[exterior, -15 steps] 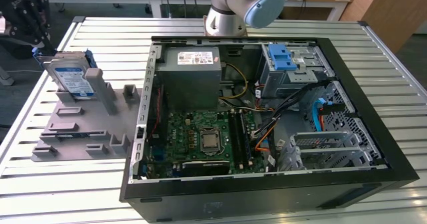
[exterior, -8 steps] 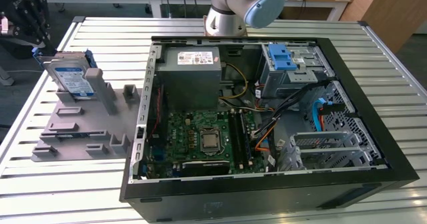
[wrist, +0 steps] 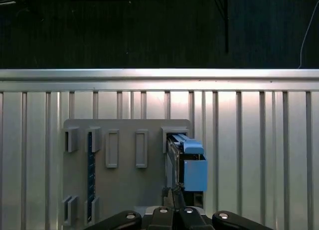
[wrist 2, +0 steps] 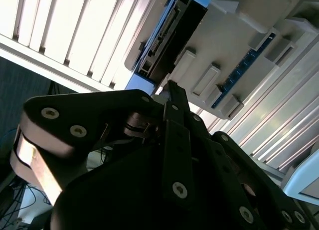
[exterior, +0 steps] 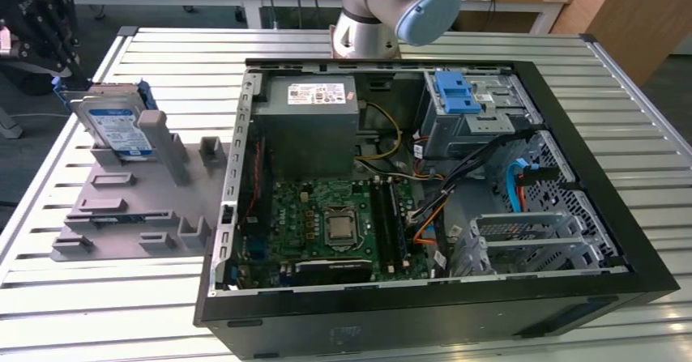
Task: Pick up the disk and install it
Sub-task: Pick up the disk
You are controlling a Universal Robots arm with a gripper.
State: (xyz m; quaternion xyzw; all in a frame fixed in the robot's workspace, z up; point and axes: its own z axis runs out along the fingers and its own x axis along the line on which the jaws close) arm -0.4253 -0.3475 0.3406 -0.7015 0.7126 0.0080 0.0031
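Silver-grey rectangular hard drive in a blue plastic frame, the disk (exterior: 113, 124), stands upright in the grey plastic holder (exterior: 130, 208) at the exterior view's far left. Black gripper (wrist: 174, 191) hovers just beside it, jaws pressed together, holding nothing.

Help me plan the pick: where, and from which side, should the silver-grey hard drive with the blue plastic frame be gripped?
I'd take the silver-grey, blue-framed hard drive by its upper edge, pinching across its broad faces, from straight above. It stands on edge in the grey slotted plastic holder, whose posts flank its lower part; its top stands clear.
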